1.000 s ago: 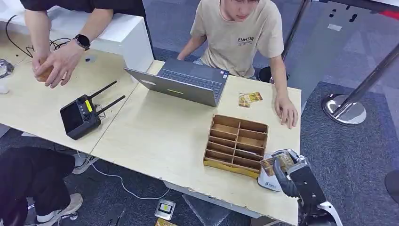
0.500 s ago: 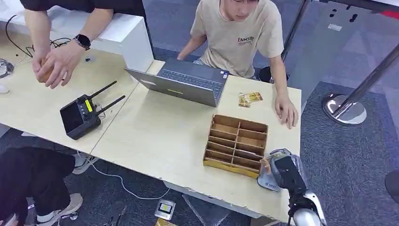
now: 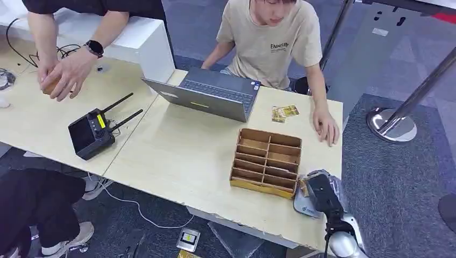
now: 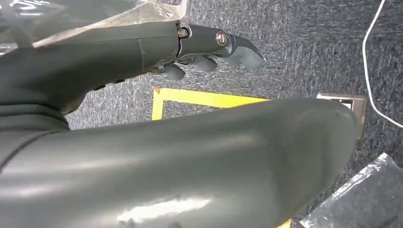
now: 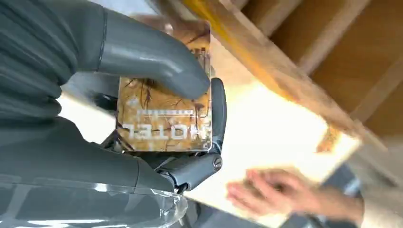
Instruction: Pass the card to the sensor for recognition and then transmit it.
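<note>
Pale wood tabletop. On it: open laptop, compartmented wooden tray, loose cards, black antenna controller, white sensor puck at near corner.

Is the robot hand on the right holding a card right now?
Yes, the right robot hand pinches the brown card marked HOTEL under its thumb.

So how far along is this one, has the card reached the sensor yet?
Done: the card is picked up, and the right hand grips it with the thumb across its face. In hand: that hand hovers over the white sensor at the table's near corner, beside the wooden tray. Whether the card touches the sensor cannot be told. Left: passing the card on.
</note>
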`<action>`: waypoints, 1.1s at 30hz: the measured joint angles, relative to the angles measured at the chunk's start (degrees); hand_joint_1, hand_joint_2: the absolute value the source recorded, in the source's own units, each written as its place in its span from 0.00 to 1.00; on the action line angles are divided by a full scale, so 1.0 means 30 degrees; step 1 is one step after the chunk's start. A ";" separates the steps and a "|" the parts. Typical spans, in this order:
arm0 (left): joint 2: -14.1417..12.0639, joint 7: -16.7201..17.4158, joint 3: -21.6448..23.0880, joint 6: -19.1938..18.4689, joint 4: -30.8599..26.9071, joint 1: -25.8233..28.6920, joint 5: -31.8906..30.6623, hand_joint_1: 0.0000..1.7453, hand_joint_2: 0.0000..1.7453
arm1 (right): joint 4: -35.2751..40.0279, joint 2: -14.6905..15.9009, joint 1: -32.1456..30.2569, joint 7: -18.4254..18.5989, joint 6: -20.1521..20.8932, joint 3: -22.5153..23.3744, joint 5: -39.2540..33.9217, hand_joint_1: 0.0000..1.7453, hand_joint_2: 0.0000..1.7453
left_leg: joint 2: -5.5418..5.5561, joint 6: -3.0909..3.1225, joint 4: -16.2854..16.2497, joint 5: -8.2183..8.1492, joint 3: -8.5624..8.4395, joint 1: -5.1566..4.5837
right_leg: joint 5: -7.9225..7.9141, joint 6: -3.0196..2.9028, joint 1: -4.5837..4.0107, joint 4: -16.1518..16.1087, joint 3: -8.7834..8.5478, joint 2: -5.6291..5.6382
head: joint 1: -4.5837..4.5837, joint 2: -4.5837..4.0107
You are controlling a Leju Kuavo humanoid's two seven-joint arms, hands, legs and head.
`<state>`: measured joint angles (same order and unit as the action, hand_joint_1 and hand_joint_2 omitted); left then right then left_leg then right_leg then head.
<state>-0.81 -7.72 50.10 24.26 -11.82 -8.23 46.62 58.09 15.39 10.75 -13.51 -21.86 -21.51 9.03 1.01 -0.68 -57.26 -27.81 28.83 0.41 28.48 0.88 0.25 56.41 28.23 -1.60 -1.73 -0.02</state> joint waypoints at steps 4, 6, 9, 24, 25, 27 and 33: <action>0.0000 0.0000 0.0000 0.0000 0.0000 0.0006 0.0000 0.00 0.00 | -0.0313 -0.0117 0.0088 -0.0022 -0.0037 -0.0051 0.0022 1.00 1.00 | -0.0002 0.0000 -0.0001 0.0001 -0.0011 0.0003 | -0.0005 0.0003 -0.0003 0.0000 0.0000 0.0000 | -0.0007 0.0000; 0.0000 0.0000 0.0001 0.0000 0.0000 0.0011 0.0000 0.00 0.00 | -0.0415 -0.0160 0.0121 -0.0073 -0.0037 -0.0065 0.0015 1.00 1.00 | -0.0001 -0.0001 0.0000 0.0000 -0.0010 0.0003 | -0.0004 0.0002 -0.0004 0.0000 0.0001 0.0001 | -0.0015 0.0000; 0.0000 0.0000 0.0007 0.0000 0.0000 0.0004 0.0000 0.00 0.00 | -0.0546 -0.0196 0.0189 -0.0080 -0.0066 -0.0087 0.0015 1.00 1.00 | -0.0002 -0.0001 0.0000 -0.0001 -0.0011 0.0003 | -0.0003 0.0001 -0.0004 0.0000 0.0000 0.0002 | -0.0007 0.0000; -0.0001 0.0087 0.0022 -0.0029 0.0000 0.0011 -0.0094 0.00 0.00 | -0.1347 -0.0423 0.0533 -0.0940 0.0248 -0.0131 -0.0438 1.00 1.00 | -0.0007 -0.0001 0.0000 0.0001 -0.0045 0.0003 | -0.0013 0.0004 -0.0004 -0.0001 -0.0023 0.0023 | -0.0007 0.0000; 0.0000 0.0088 0.0022 -0.0029 0.0000 0.0010 -0.0109 0.00 0.00 | -0.1376 -0.0437 0.0545 -0.0940 0.0225 -0.0131 -0.0365 1.00 1.00 | -0.0006 -0.0001 0.0000 0.0001 -0.0046 0.0003 | -0.0013 0.0004 -0.0004 -0.0001 -0.0026 0.0023 | -0.0007 0.0000; 0.0000 0.0109 0.0029 -0.0029 0.0000 0.0010 -0.0117 0.00 0.00 | -0.1420 -0.0480 0.0569 -0.0795 0.0007 -0.0138 0.0020 1.00 1.00 | -0.0006 -0.0001 0.0000 0.0001 -0.0049 0.0004 | -0.0014 0.0003 -0.0005 0.0000 -0.0030 0.0023 | -0.0007 0.0000; -0.0014 0.0393 0.0036 -0.0014 0.0000 0.0012 -0.0233 0.00 0.00 | -0.1727 -0.0648 0.0819 0.1484 -0.2227 -0.0561 0.3195 1.00 1.00 | -0.0007 -0.0001 0.0000 0.0002 -0.0044 0.0004 | -0.0013 0.0004 -0.0005 0.0000 -0.0032 0.0021 | -0.0007 0.0000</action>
<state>-0.85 -6.54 50.20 24.22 -11.82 -8.20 45.92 52.91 13.44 13.21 -9.06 -28.54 -23.19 18.61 0.99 -0.69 -57.26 -27.80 28.70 0.42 28.44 0.90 0.23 56.40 28.13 -1.54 -1.75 -0.02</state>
